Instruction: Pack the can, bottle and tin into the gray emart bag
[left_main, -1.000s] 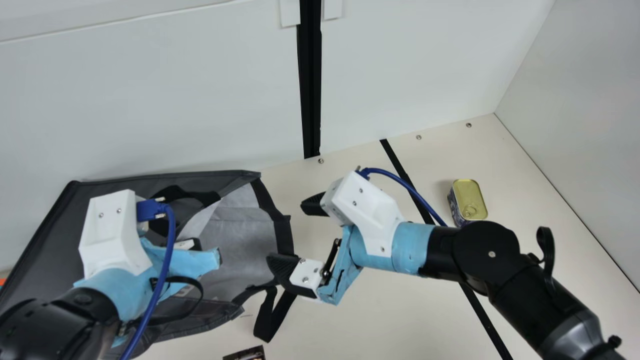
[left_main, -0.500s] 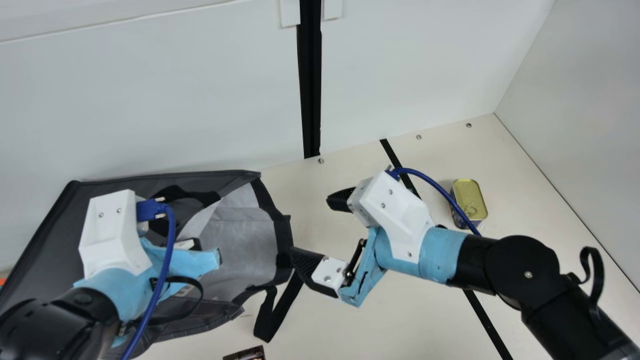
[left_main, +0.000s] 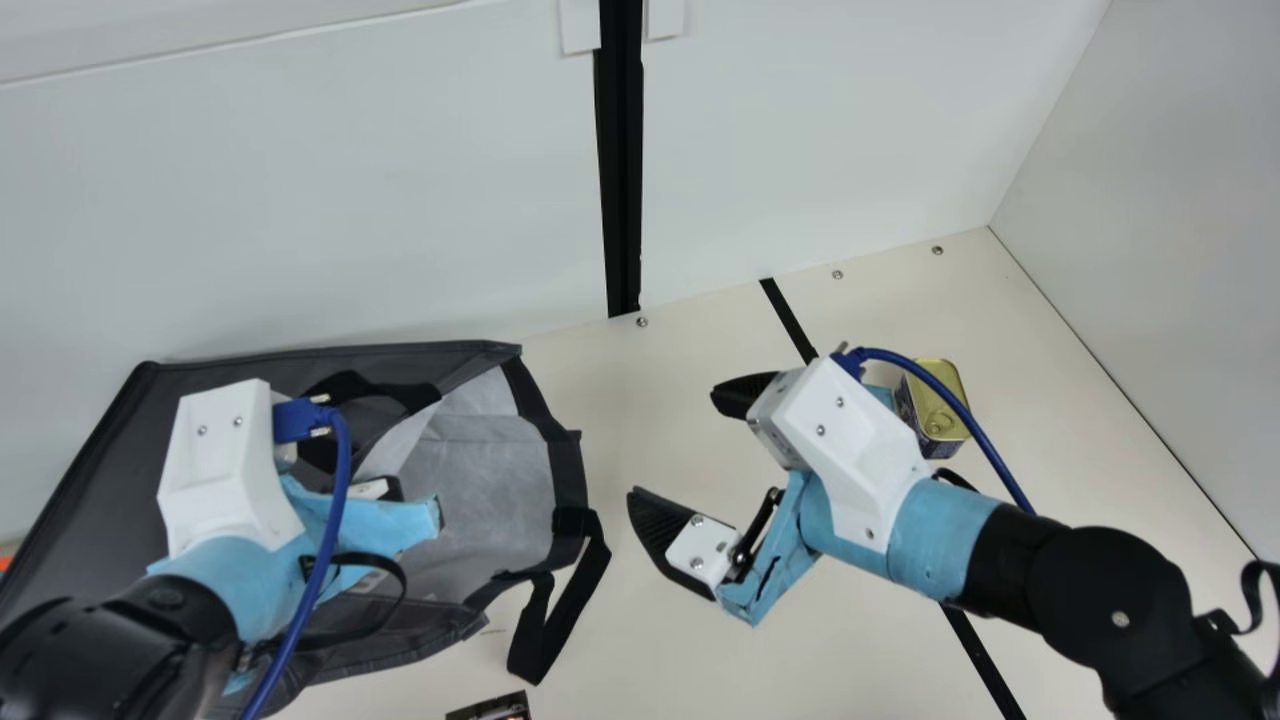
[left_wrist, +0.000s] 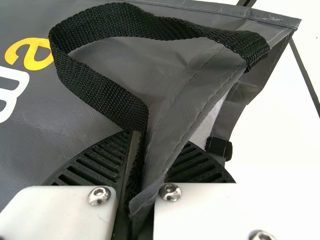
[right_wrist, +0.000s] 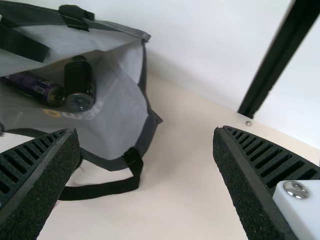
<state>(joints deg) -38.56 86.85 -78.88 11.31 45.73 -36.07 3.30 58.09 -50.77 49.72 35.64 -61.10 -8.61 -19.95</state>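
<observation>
Cream table (left_main: 800, 665): gray bag (left_main: 490, 470), left; tin (left_main: 928, 412), far right; black strip (left_main: 975, 655) between tin and bag; dark item (left_main: 495, 708), near edge.

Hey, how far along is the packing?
Seemingly done: the purple can and dark bottle lie inside the gray bag. In hand: the left end effector pinches the bag's edge; the right end effector is open and empty. Remaining: the tin, on the table.

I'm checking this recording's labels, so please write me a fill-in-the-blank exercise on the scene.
The bag held by the left gripper is colored ____.
The jaws of the right gripper are not shut but ____.
Inside the bag, the black bottle lies beside a ____ can.
Unlike the bottle, the tin stands ____ the bag.
Missing words: gray; open; purple; outside.
</observation>
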